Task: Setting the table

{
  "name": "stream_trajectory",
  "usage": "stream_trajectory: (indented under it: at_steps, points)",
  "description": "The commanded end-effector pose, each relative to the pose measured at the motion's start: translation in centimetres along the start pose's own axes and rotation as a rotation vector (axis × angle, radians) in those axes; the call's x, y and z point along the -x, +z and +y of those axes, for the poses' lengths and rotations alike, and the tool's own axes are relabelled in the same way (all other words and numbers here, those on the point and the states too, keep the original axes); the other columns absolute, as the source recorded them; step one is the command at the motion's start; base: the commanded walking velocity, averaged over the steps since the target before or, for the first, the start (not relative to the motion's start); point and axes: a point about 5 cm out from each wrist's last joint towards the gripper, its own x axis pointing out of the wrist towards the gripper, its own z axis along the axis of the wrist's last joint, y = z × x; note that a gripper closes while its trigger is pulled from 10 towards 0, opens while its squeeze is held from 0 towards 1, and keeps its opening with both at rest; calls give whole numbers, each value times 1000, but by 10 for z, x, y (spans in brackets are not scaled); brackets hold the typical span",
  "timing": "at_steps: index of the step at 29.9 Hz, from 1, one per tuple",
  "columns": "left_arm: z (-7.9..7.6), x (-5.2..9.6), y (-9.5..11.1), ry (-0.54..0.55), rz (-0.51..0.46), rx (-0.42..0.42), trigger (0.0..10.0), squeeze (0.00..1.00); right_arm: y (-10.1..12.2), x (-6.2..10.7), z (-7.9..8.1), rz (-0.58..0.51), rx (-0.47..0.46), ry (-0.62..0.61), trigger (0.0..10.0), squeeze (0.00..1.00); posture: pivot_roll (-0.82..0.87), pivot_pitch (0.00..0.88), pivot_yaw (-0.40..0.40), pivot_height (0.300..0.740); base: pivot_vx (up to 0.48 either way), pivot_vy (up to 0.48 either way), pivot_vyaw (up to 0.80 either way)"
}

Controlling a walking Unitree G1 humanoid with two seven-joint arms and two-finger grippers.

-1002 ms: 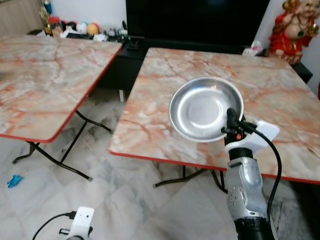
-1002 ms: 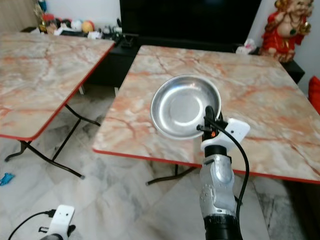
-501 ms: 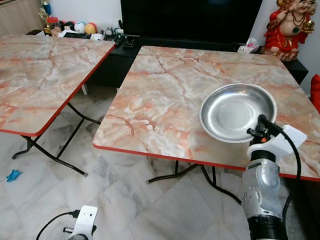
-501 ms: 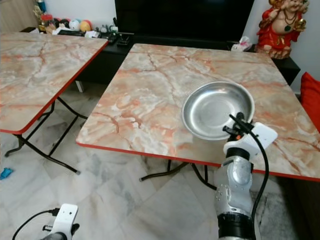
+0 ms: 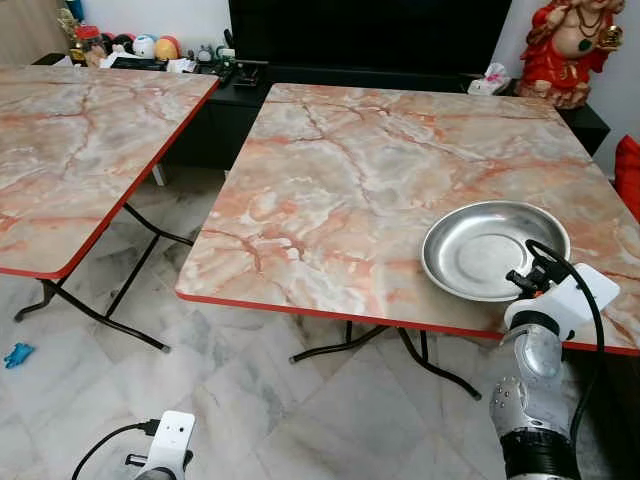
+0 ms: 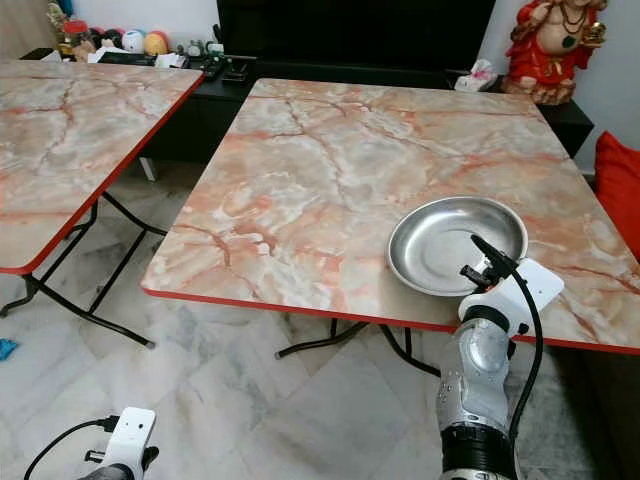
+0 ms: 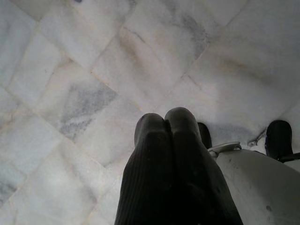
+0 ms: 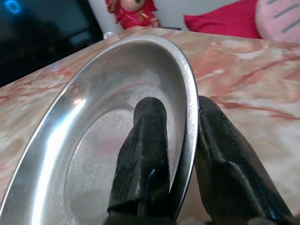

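The left side of the left-hand table was cut off by the frame, and the right gripper's fingertips were hidden behind the rim of the steel dish in the head views. One dish was counted, two marble-patterned folding tables, and one red figurine behind the nearer table. The dish was held low over the near right part of that table; whether its base touched the top could not be made out. Its near rim was pinched by the right gripper, one finger inside the bowl and the other outside against the wall. The rest of the tabletop was seen as bare marble up to its red edge, with a gap of tiled floor between the two tables. The left gripper was hung idle over the floor, its two fingers pressed together.
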Motion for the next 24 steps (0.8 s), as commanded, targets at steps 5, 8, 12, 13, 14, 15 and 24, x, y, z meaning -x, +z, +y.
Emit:
stream_trajectory:
  at_steps: [5, 8, 12, 13, 14, 15, 24]
  points:
    - [2, 1, -3, -5, 13, -6, 10000, 0, -8, -1, -3, 58, -5, -51, 10000, 0, 99, 38, -26, 740, 0, 0, 0]
    - [5, 1, -4, -2, 12, -5, 10000, 0, -14, 0, 1, 90, -11, -27, 10000, 0, 99, 38, -26, 740, 0, 0, 0]
    - [7, 2, -5, 1, 13, -6, 10000, 0, -25, 5, 8, 151, -56, -11, 10000, 0, 103, 42, -27, 740, 0, 0, 0]
    - [7, 2, -5, 0, 12, -6, 10000, 0, -26, 5, 9, 152, -56, -11, 10000, 0, 103, 42, -27, 740, 0, 0, 0]
    - [5, 1, -4, -1, 11, -5, 10000, 0, -26, 6, 9, 152, -55, -12, 10000, 0, 105, 42, -28, 740, 0, 0, 0]
    - [2, 1, -2, -4, 9, -5, 10000, 0, -27, 7, 10, 154, -55, -13, 10000, 0, 105, 42, -28, 740, 0, 0, 0]
    - [-5, 0, -1, -12, 9, -7, 10000, 0, -33, 6, 1, 177, -49, -57, 10000, 0, 103, 41, -29, 740, 0, 0, 0]
